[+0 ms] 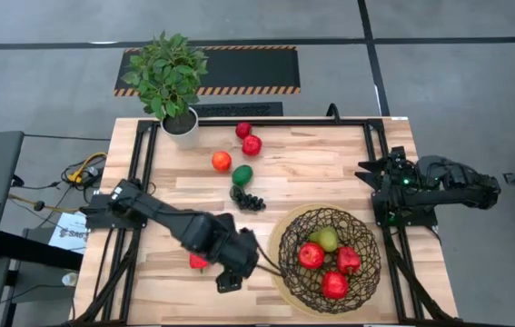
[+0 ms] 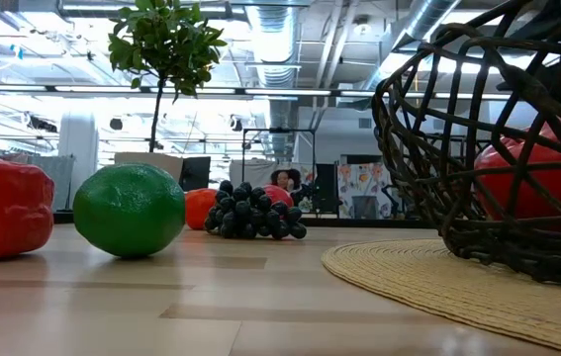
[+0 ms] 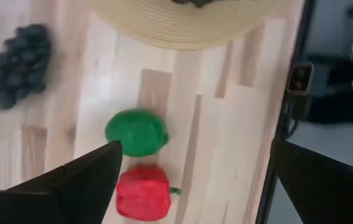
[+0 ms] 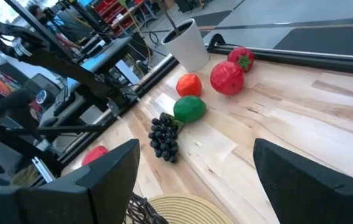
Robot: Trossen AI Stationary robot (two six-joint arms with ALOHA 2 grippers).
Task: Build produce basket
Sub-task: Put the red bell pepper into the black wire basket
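Wire basket [image 1: 286, 263] holds four produce [image 1: 311, 255] (others scattered on table).

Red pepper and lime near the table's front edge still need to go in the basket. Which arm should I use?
Left. The left gripper, open, hangs right above the red pepper and lime, beside the basket. The right gripper waits at the table's right edge, across the basket from them.

The left arm [image 1: 184, 232] covers most of the red pepper [image 1: 198, 262] from above, and the lime beside it is hidden outright; the left gripper [image 3: 195, 180] has its fingertips in view in the wrist picture; the basket [image 2: 478, 188] runs off the low view's right side; the grapes [image 3: 15, 62] are a dark blur.
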